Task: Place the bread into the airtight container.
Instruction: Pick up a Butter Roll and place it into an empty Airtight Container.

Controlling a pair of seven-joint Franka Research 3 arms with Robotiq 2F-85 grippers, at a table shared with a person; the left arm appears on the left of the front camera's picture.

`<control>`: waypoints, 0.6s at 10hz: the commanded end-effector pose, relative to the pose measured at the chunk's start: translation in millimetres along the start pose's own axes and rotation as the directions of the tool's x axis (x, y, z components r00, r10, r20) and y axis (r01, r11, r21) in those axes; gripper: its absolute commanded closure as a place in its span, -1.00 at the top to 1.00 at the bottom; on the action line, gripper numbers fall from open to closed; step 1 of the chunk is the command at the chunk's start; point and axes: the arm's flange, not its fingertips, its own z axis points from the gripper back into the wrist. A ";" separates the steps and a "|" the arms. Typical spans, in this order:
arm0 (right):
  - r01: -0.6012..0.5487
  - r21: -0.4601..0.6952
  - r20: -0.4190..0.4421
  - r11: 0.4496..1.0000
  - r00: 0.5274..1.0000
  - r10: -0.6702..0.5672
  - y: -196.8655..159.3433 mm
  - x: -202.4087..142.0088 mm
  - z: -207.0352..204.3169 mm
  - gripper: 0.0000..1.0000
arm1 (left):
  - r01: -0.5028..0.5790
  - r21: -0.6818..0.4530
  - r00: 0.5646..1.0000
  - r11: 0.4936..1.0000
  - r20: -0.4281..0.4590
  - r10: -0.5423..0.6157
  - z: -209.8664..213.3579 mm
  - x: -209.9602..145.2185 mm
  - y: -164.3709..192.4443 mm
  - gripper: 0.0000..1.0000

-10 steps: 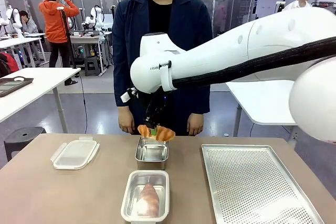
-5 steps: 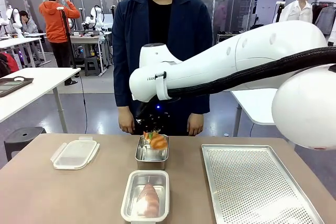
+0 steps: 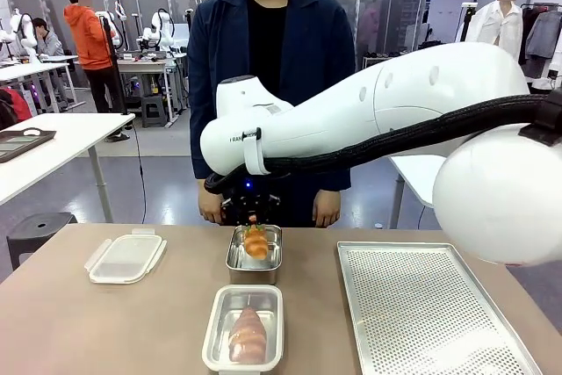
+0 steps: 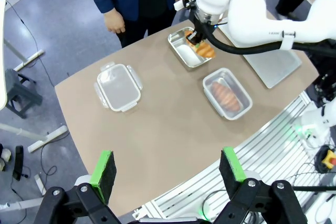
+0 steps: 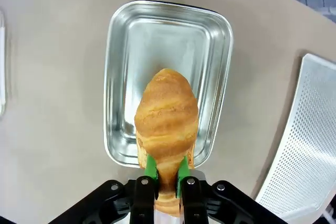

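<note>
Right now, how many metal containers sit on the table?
2: the empty container at the far middle, under the croissant held by the right tool, and the nearer container, holding a bread roll.

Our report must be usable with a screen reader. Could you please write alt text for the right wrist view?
The right gripper holds a golden croissant between its green pads, directly above an empty metal container on the brown table. The corner of a perforated metal tray lies at the right edge.
</note>
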 end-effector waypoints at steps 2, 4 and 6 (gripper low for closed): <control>0.100 -0.015 0.034 0.995 0.994 -0.099 4.5 10.7 -13.8 -0.67 | 0.017 -0.021 1.000 1.000 0.004 -0.017 -0.1 0.8 -1.0 1.00; 0.088 -0.002 0.033 0.996 0.996 -0.088 2.5 16.3 -27.0 -0.67 | 0.017 -0.021 1.000 1.000 0.004 -0.017 -0.1 0.8 -1.0 1.00; 0.089 0.026 0.041 0.996 0.995 -0.090 -2.9 23.8 -33.8 -0.46 | 0.017 -0.021 1.000 1.000 0.004 -0.017 -0.1 0.8 -1.0 1.00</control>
